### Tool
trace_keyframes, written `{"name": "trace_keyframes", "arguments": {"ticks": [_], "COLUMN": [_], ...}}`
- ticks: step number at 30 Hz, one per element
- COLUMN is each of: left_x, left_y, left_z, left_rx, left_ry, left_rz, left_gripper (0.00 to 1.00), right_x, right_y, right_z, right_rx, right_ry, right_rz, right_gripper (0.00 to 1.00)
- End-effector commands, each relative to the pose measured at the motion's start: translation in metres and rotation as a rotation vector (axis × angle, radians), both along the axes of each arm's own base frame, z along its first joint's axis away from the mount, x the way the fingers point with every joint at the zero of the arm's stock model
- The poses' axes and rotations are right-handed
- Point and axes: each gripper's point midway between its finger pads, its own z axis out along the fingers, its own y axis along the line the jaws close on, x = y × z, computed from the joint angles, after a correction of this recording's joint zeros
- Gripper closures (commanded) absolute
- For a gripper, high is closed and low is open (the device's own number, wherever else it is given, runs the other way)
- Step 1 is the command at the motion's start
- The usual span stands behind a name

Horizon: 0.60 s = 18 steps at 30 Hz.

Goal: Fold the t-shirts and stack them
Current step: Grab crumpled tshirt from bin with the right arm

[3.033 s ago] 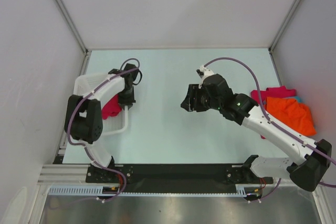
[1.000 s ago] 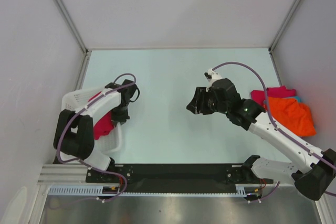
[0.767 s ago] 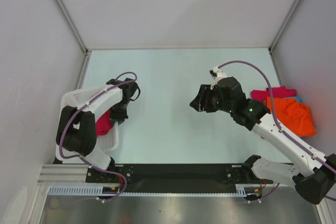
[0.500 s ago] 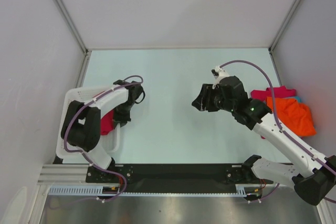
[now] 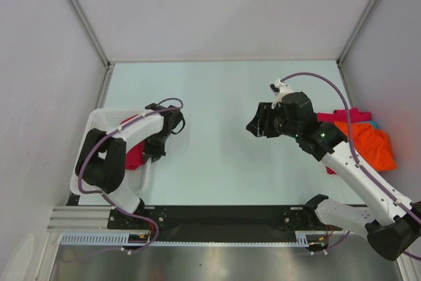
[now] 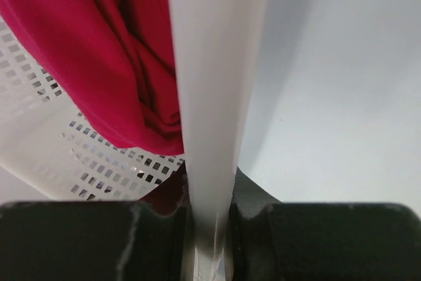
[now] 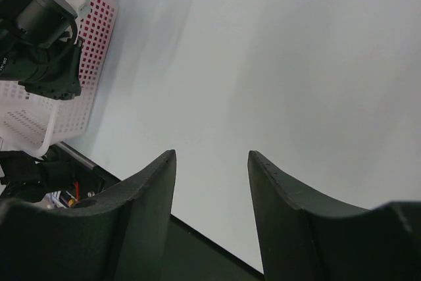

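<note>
Status: early, by my read. The crimson t-shirt (image 6: 112, 64) is bunched up inside the white lattice basket (image 5: 99, 118) at the left edge of the tabletop (image 5: 217, 90), not laid out and not folded. The left tool (image 5: 155, 149) is clamped on the basket's right-hand wall, not on cloth. The wrist view shows the thin white wall pinched between the pads, with the shirt just beside its inner face. The right tool (image 7: 212, 162) hangs over the bare middle of the tabletop, jaws apart, holding nothing. At the right edge the orange t-shirt (image 5: 370, 146) lies on the magenta-pink t-shirt (image 5: 342, 118), with a sliver of the teal t-shirt (image 5: 373, 124) beside them. That pile looks rumpled, and I can't tell whether any of it is folded. Left to do: get the crimson one out, flatten, fold, stack. The cloth is soft and deeply creased, so it will likely drape and could snag on the lattice.
</note>
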Motion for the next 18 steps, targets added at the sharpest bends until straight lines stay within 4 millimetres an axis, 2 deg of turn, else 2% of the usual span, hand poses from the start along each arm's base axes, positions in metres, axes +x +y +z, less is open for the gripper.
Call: {"name": "trace_keyframes", "arguments": {"ticks": [1, 3, 8, 18], "left_x": [-0.047, -0.059, -0.063, -0.072], "left_y": [0.007, 0.013, 0.014, 0.024], "left_z": [0.000, -0.002, 0.004, 0.007], "left_rx": [0.022, 0.040, 0.031, 0.069], "left_ry": [0.107, 0.120, 0.077, 0.012], "left_rz": [0.104, 0.116, 0.145, 0.211], "left_gripper": [0.88, 0.87, 0.86, 0.83], "right_x": [-0.003, -0.003, -0.005, -0.009], "right_y": [-0.005, -0.006, -0.003, -0.010], "right_z": [0.026, 0.025, 0.022, 0.022], "right_rx": [0.009, 0.007, 0.011, 0.003], "right_ry": [-0.071, -0.071, -0.057, -0.070], "right_rz": [0.022, 0.022, 0.043, 0.036], "right_gripper": [0.46, 0.46, 0.46, 0.46]}}
